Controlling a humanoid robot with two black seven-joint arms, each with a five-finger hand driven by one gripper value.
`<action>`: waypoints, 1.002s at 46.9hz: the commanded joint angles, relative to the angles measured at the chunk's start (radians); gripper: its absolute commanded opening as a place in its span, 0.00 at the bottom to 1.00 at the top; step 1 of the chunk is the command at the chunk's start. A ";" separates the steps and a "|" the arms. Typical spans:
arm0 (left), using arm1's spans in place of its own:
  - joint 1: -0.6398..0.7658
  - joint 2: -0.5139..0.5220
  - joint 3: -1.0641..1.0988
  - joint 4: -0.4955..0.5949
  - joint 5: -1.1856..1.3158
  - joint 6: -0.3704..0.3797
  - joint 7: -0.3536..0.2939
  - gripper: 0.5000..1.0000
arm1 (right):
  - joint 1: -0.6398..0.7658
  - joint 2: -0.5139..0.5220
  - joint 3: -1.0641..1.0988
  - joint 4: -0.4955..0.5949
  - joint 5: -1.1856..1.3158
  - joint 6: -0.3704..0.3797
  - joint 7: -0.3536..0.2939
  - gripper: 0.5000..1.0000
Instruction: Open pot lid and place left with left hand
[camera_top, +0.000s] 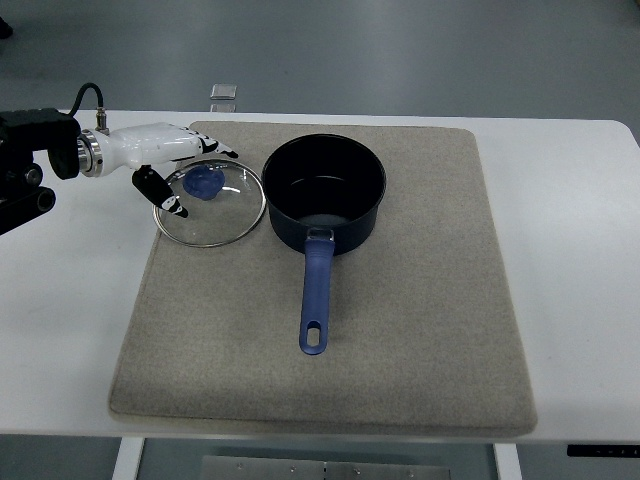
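A dark blue pot (324, 190) stands uncovered on the grey mat (400, 330), its blue handle (315, 300) pointing toward the near edge. The glass lid (212, 215) with a blue knob (206, 182) lies flat on the mat just left of the pot. My left hand (190, 170) comes in from the left and hovers over the lid's left part, fingers spread around the knob and holding nothing. The right arm does not show.
The mat lies on a white table (570, 250). A small grey block (224, 92) sits at the table's far edge. The left arm's black mount (25, 165) fills the left side.
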 joint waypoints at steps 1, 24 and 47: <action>-0.002 0.008 -0.010 -0.012 -0.036 0.001 0.000 0.99 | 0.000 0.000 0.000 0.000 0.000 0.000 0.000 0.83; -0.002 0.005 -0.027 -0.013 -0.841 0.014 0.000 0.99 | 0.000 0.000 0.000 0.000 0.000 0.000 0.000 0.83; 0.050 0.009 -0.128 0.088 -1.303 -0.350 0.015 0.98 | 0.000 0.000 0.000 0.000 0.000 0.000 0.000 0.83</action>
